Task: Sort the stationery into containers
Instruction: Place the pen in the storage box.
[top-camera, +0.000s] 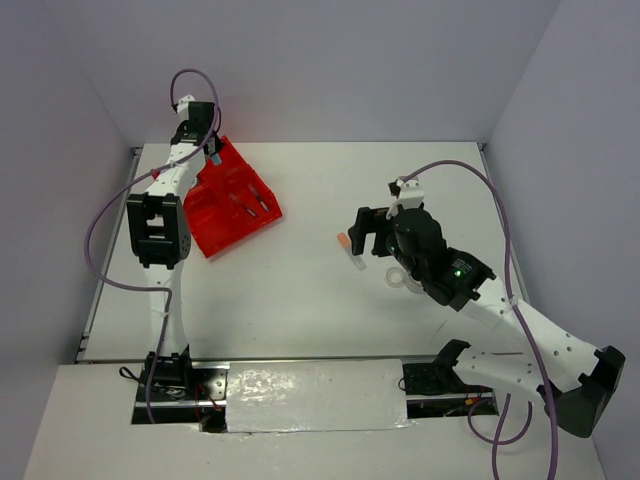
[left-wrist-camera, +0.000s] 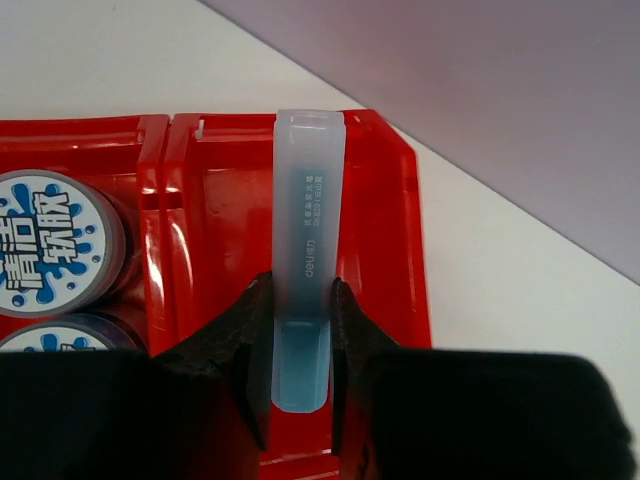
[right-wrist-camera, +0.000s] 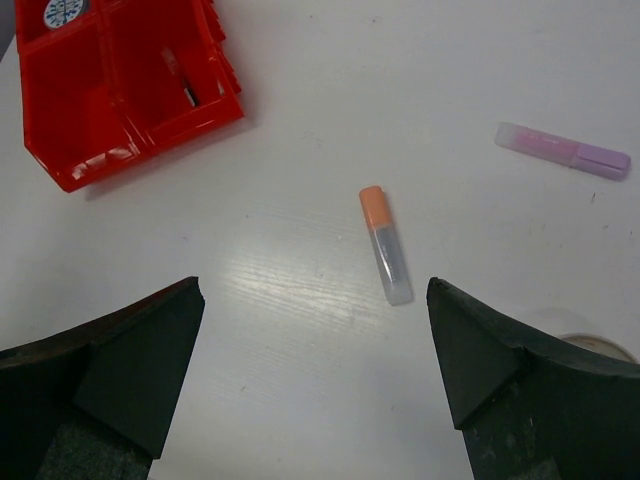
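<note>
My left gripper (top-camera: 207, 150) (left-wrist-camera: 301, 300) is shut on a light-blue stick (left-wrist-camera: 308, 220) and holds it over a far compartment of the red tray (top-camera: 215, 225) (left-wrist-camera: 405, 260). Two blue-white tubs (left-wrist-camera: 55, 240) sit in the compartment to its left. Thin dark pens (top-camera: 252, 207) lie in another compartment. My right gripper (top-camera: 362, 238) (right-wrist-camera: 315, 330) is open and empty above the table. An orange-tipped stick (right-wrist-camera: 385, 245) (top-camera: 350, 250) lies just ahead of it. A pink stick (right-wrist-camera: 563, 150) lies farther right. The clear tape ring (right-wrist-camera: 585, 335) (top-camera: 400, 277) is partly hidden by my right finger.
The red tray also shows at the top left of the right wrist view (right-wrist-camera: 90, 100), tilted relative to the table edges. Grey walls close in the white table (top-camera: 300, 300) at the back and both sides.
</note>
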